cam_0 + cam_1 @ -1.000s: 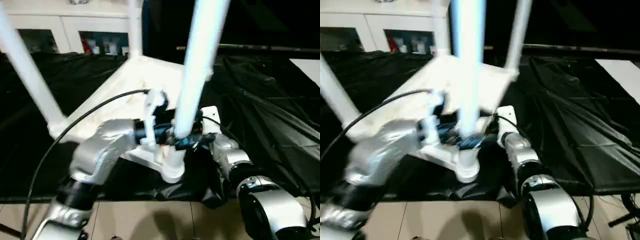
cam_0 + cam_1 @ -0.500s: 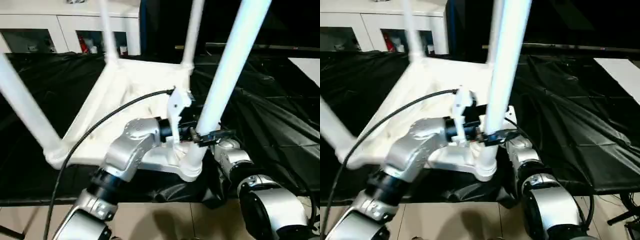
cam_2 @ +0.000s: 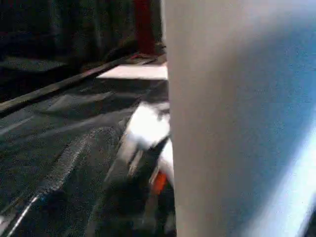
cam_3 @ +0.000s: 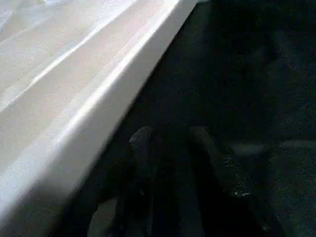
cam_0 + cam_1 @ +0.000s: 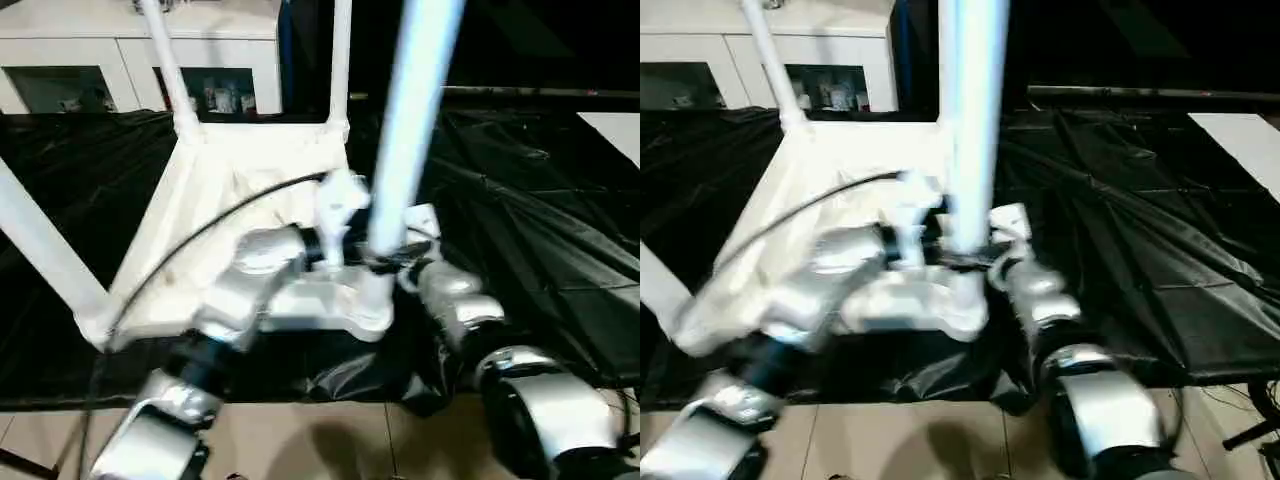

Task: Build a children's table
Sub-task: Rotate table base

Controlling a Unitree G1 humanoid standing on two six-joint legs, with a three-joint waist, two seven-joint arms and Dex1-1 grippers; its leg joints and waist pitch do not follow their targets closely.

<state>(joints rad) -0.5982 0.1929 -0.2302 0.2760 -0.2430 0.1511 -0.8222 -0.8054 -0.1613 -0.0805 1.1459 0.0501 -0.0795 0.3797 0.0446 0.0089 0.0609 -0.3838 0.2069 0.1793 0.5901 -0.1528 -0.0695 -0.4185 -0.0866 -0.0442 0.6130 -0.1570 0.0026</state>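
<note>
- Left eye view: the children's table [image 5: 235,205] lies upside down on a black sheet [image 5: 540,230] spread over the floor, its white tabletop [image 5: 200,250] facing down with the ribbed underside showing. Legs stand in its corners: two thin ones at the far corners, one at the left [image 5: 45,250], and a near leg [image 5: 410,130] rising tall just in front of the camera. The left gripper [image 5: 345,235] sits beside the base of that near leg, fingers spread wide, not clamped on it. Beige floor tiles [image 5: 300,440] show at the near edge.
- Right eye view: a white cabinet [image 5: 770,60] with glass doors stands against the far wall, small items on its shelves. The sheet is creased and folded toward the right. A white panel [image 5: 1240,140] lies at the far right.
- Left wrist view: the near leg looms close; beyond it are the black sheet and a white panel.
- Right wrist view: the right gripper [image 4: 180,163] has its two fingers [image 4: 143,153] a little apart over the black sheet, just beside the tabletop's white edge [image 4: 89,94], with nothing between them.
</note>
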